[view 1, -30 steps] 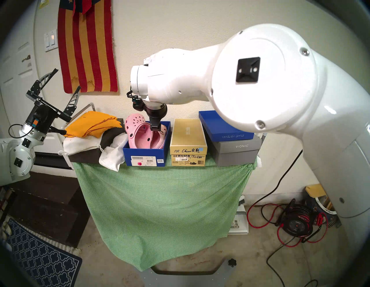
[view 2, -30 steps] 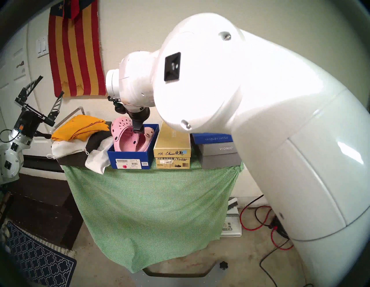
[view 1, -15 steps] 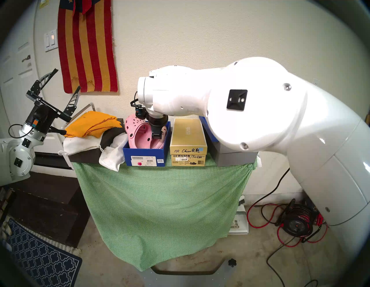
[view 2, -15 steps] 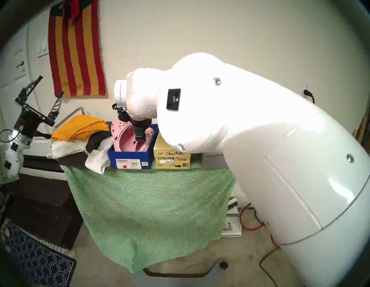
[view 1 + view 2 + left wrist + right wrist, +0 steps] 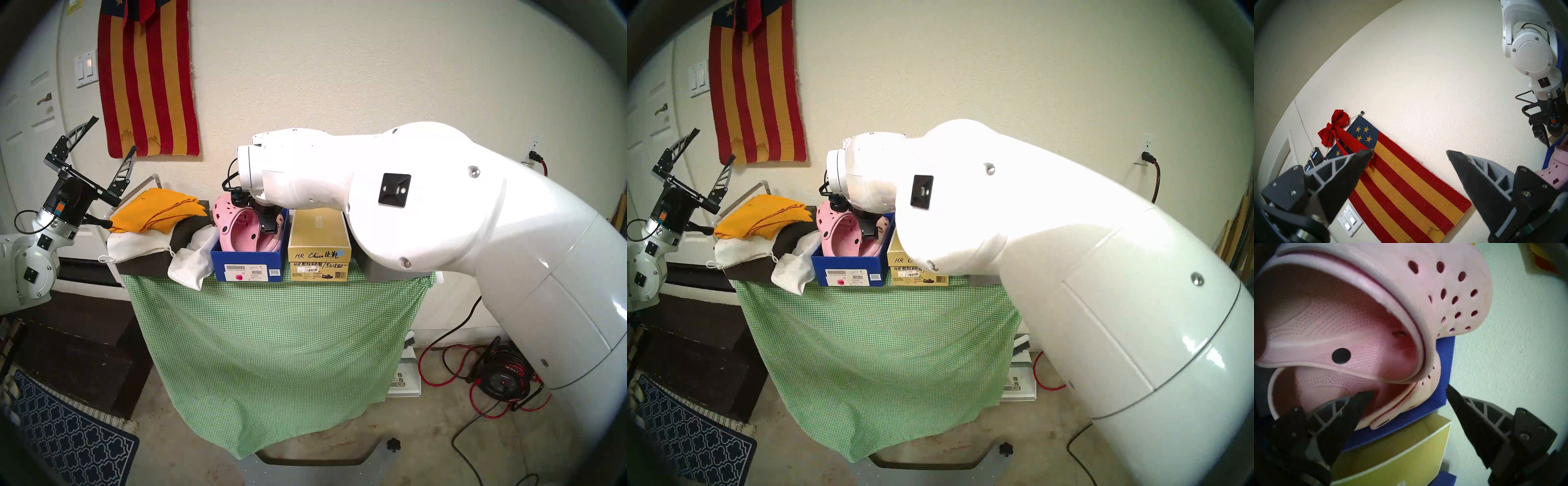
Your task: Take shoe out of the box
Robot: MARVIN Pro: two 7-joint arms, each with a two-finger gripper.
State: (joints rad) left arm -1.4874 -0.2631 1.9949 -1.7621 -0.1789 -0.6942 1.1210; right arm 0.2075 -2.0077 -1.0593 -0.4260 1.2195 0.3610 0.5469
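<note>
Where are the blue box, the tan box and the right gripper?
blue box [image 5: 247, 260], head left view, front wall.
tan box [image 5: 318, 226], head left view, lid top.
right gripper [image 5: 1409, 396], right wrist view, between fingertips.

My two head cameras look down and forward from above at the surface [image 5: 271, 322] against the wall, side by side, sharing nearly everything: the blue box [image 5: 247, 261], the pink clogs [image 5: 237, 230], both arms. My left wrist camera sits off to the side, facing up at the wall and the striped flag [image 5: 1407, 183], catching the right arm at its edge. My right wrist camera is very close over the clogs [image 5: 1356, 319], facing the box's far end.
</note>
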